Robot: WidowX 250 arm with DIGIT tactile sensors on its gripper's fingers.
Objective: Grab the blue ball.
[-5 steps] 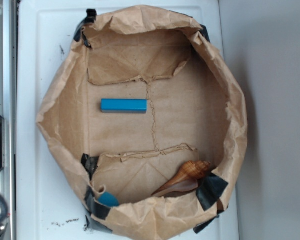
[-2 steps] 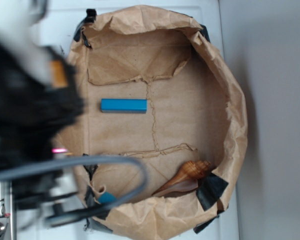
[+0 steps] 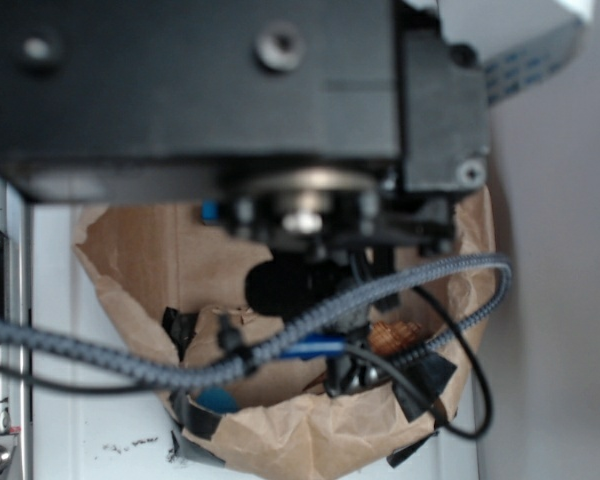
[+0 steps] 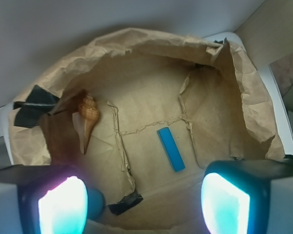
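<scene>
Gripper (image 4: 141,204) jaws apart, empty, high above the paper-lined box (image 4: 244,97); blue ball (image 4: 95,204) sits in box corner beside 1 fingertip, ungrabbed, so descent and closing remain.

Paper-lined bin (image 4: 244,97) on the table (image 3: 100,440), block (image 4: 170,148) lying flat mid-floor, shell (image 4: 87,119) against one wall, ball (image 4: 95,204) tucked in a corner well apart from the block, claw (image 4: 144,204) above, arm (image 3: 230,90) over the bin
</scene>
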